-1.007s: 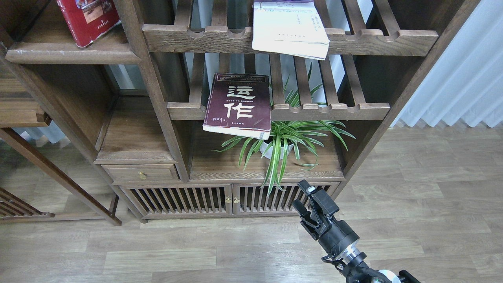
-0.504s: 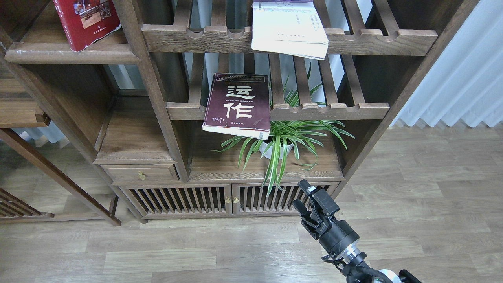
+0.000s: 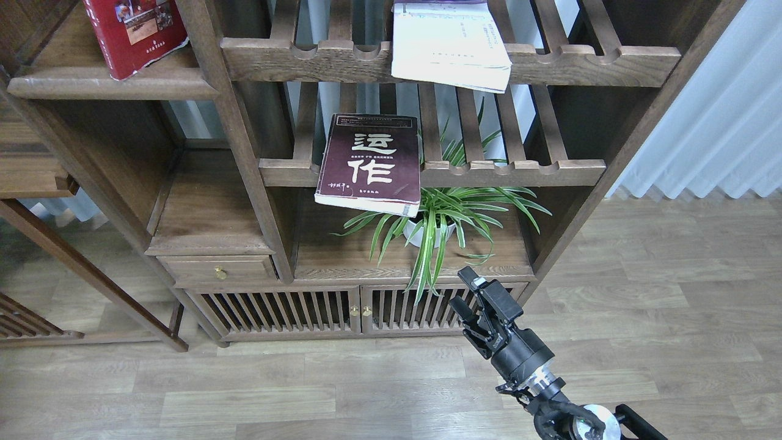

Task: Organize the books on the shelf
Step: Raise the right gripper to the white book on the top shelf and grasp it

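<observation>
one maroon book, stiff, light, overhangs its rack; take that free edge. right gripper jaws parted, empty.

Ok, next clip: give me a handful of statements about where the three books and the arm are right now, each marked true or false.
1. The maroon book lies on the lower slatted rack, its near end overhanging the front rail. True.
2. The right gripper is shut on the maroon book. False: it is open, holds nothing, and sits low in front of the cabinet doors.
3. The white book lies on the upper slatted rack. True.
4. The red book lies on the floor. False: it sits on the solid shelf at upper left.
5. The potted plant stands above the white book. False: it stands below the lower rack.
</observation>
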Controlling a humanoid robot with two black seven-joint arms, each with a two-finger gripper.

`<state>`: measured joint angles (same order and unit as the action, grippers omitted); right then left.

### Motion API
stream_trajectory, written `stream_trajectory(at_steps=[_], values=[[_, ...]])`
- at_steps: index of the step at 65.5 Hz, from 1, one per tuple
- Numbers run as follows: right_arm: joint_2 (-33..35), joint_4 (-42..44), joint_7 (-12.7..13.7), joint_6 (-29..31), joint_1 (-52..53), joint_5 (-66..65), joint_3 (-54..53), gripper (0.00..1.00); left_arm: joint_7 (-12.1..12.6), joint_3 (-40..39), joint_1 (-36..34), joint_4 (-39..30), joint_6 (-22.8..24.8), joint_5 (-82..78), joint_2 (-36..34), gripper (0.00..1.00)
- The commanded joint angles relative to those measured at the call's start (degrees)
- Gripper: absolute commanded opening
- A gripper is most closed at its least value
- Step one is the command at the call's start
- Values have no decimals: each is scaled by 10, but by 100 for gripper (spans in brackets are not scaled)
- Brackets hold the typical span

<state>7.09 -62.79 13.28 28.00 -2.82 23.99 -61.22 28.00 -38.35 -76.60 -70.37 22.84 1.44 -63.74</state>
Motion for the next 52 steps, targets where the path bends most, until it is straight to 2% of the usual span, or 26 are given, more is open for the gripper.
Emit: stream_trajectory(at_steps=[1, 12, 24, 34, 35, 38, 52], values=[[8, -3, 1, 0, 4, 0, -1, 96, 0, 4, 44, -61, -2, 45, -58, 98], [13, -16, 0, 0, 4, 0, 0, 96, 0, 6, 84, -97, 5, 55, -68, 98], [23, -48, -2, 0, 12, 2, -14, 95, 0, 6, 123, -101, 10, 55, -56, 99], [28, -90, -4, 0, 19, 2, -15, 94, 0, 1, 167, -96, 19, 59, -13, 99], [35, -102, -5, 0, 28, 0, -15, 94, 0, -5, 189, -88, 18, 63, 14, 99], [39, -106, -5, 0, 37, 0, -15, 94, 0, -13, 204, -86, 18, 64, 31, 99], [54, -118, -4, 0, 80, -3, -14, 93, 0, -109, 311, -65, 16, 63, 119, 99]])
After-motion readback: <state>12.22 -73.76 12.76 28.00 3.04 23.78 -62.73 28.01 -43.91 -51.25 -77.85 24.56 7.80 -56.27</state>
